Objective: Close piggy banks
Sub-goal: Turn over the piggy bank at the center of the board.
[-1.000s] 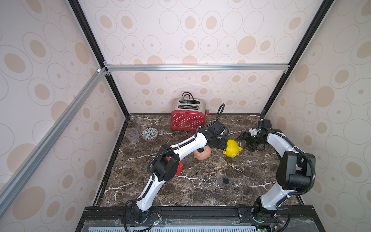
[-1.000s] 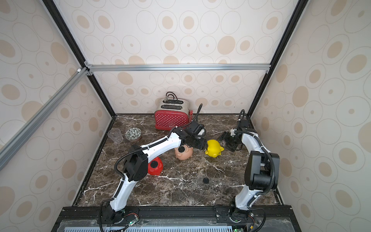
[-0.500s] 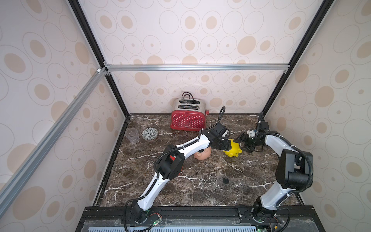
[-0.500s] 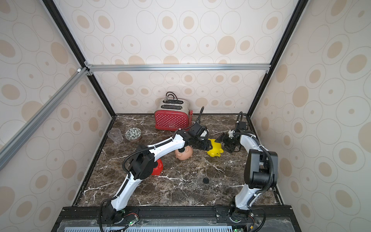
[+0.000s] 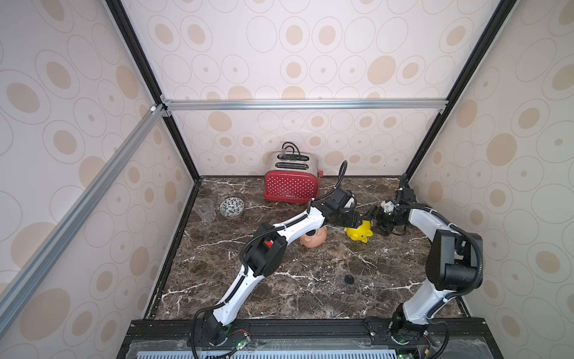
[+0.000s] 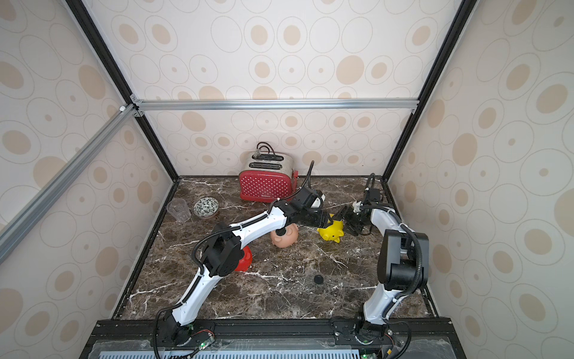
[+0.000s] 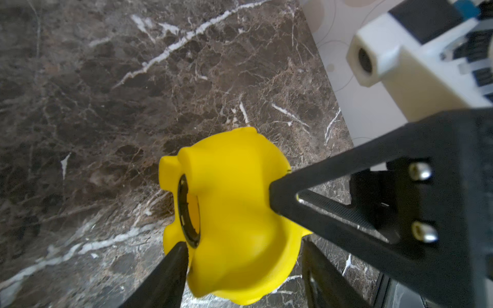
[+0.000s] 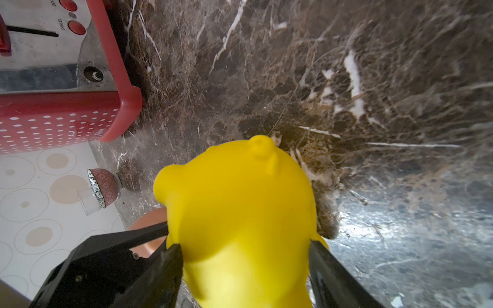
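1. Clear plastic cup (image 5: 205,209) and black-and-white patterned bowl (image 5: 232,206) side by side at the far left edge of the dark marble surface (image 5: 310,295).
2. Red rounded plastic pig (image 6: 243,262) left of centre, mostly hidden behind the left arm's elbow.
3. Red polka-dot toaster (image 5: 290,183) against the back wall.
4. Peach-pink rounded plastic pig (image 5: 314,239) on the surface, partly under the left arm.
5. Small black round disc (image 5: 349,279) lies alone nearer the front, well apart from the pigs.
6. Left claw (image 7: 244,248) half-spread, open at the yellow rounded plastic pig (image 5: 360,233), right of centre; its belly hole (image 7: 188,210) open.
7. Right claw (image 8: 242,245) fairly wide, gripping the same pig from the opposite side.
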Action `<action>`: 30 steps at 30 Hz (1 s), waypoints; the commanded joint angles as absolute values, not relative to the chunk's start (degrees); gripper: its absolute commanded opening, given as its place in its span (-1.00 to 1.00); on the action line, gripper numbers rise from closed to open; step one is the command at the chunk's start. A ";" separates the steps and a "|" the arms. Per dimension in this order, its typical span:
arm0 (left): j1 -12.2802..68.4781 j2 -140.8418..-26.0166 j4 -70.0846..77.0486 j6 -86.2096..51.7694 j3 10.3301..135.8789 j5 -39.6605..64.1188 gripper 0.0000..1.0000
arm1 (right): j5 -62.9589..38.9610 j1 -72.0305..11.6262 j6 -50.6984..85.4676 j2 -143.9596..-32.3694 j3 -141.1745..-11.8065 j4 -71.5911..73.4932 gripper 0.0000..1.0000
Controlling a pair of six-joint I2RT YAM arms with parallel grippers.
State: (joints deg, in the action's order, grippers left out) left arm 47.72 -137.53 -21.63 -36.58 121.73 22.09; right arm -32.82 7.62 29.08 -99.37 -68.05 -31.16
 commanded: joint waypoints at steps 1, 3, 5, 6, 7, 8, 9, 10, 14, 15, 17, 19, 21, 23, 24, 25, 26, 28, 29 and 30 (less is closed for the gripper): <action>46.82 -139.42 -19.99 -36.39 124.64 22.68 0.46 | -31.93 7.45 28.87 -100.98 -67.17 -32.39 0.50; 46.37 -139.85 -19.08 -36.40 124.34 23.05 0.50 | -31.82 7.46 28.83 -101.08 -67.10 -32.34 0.50; 46.11 -140.64 -17.80 -37.41 124.19 24.57 0.50 | -31.95 7.43 28.91 -101.43 -67.19 -32.34 0.50; 45.96 -141.03 -16.87 -38.31 124.02 25.42 0.50 | -31.95 7.45 28.87 -101.57 -67.23 -32.34 0.50; 45.97 -141.27 -15.79 -38.85 123.88 26.31 0.49 | -31.93 7.46 28.94 -101.64 -67.22 -32.26 0.50; 45.96 -141.40 -15.04 -39.22 123.76 26.97 0.48 | -31.92 7.43 28.97 -101.61 -67.15 -32.26 0.50; 45.96 -141.42 -13.93 -39.68 123.38 27.60 0.47 | -31.82 7.47 29.00 -101.62 -67.11 -32.24 0.50; 45.91 -141.35 -13.04 -39.93 123.06 27.93 0.46 | -31.73 7.47 29.07 -101.63 -66.99 -32.12 0.49; 45.94 -141.39 -10.53 -41.35 122.48 29.61 0.44 | -31.55 7.47 29.33 -101.69 -66.66 -32.04 0.49; 45.91 -141.47 -9.69 -41.89 122.36 30.26 0.43 | -31.47 7.40 29.40 -101.77 -66.49 -31.99 0.49; 45.96 -141.10 -8.27 -42.53 121.76 30.85 0.42 | -31.31 7.47 29.48 -101.81 -66.24 -31.90 0.49; 45.95 -140.26 -7.74 -42.61 121.16 30.63 0.42 | -30.79 7.47 29.53 -101.74 -65.92 -32.16 0.49; 45.88 -139.54 -7.71 -42.67 120.98 30.80 0.41 | -30.43 7.47 29.81 -101.43 -65.23 -31.88 0.48; 45.91 -138.69 -7.25 -43.04 120.47 31.24 0.40 | -30.34 7.47 30.31 -101.13 -64.35 -31.31 0.49; 45.90 -138.16 -6.80 -43.32 120.02 31.58 0.40 | -30.37 7.53 30.52 -101.04 -63.96 -31.06 0.49; 45.92 -137.64 -6.12 -43.76 119.46 31.93 0.40 | -30.38 7.48 30.74 -100.88 -63.61 -30.74 0.49; 45.97 -137.13 -5.38 -44.18 118.88 32.22 0.40 | -30.46 7.50 30.97 -100.80 -63.22 -30.45 0.49; 45.91 -136.14 -3.78 -45.07 117.81 32.67 0.40 | -30.91 7.75 31.78 -100.38 -61.95 -29.11 0.49; 45.88 -135.85 -3.20 -45.60 117.41 32.90 0.40 | -31.32 7.82 32.14 -100.14 -61.33 -28.41 0.48; 45.91 -135.51 -2.36 -46.12 116.97 33.12 0.39 | -31.50 7.92 32.49 -100.13 -60.80 -27.96 0.48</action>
